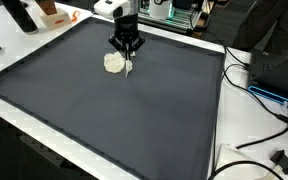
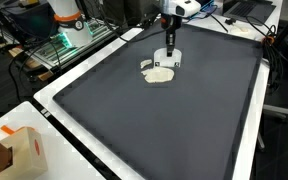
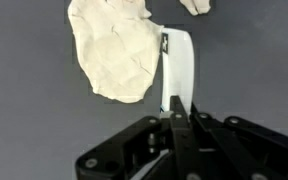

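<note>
A flat cream lump [image 3: 114, 55] like crumpled cloth or dough lies on the dark grey mat [image 1: 134, 120], and it shows in both exterior views [image 1: 114, 63] [image 2: 160, 73]. A smaller cream piece [image 3: 194, 6] lies just past it. My gripper [image 3: 177, 112] points straight down beside the lump, its black fingers [image 3: 196, 128] pressed close on a wide, flat white object [image 3: 177, 70]. That object has a small black mark near its far end and runs along the lump's edge. Seen from outside, the gripper [image 1: 126, 47] [image 2: 170, 57] hangs low over the mat at its far side.
A white rim [image 2: 54, 105] borders the mat. A cardboard box [image 2: 19, 150] sits at one corner, and a beige box [image 1: 52, 12] and a dark bottle [image 1: 19, 15] at another. Cables [image 1: 254, 85] and a black part [image 1: 280, 158] lie beside the mat.
</note>
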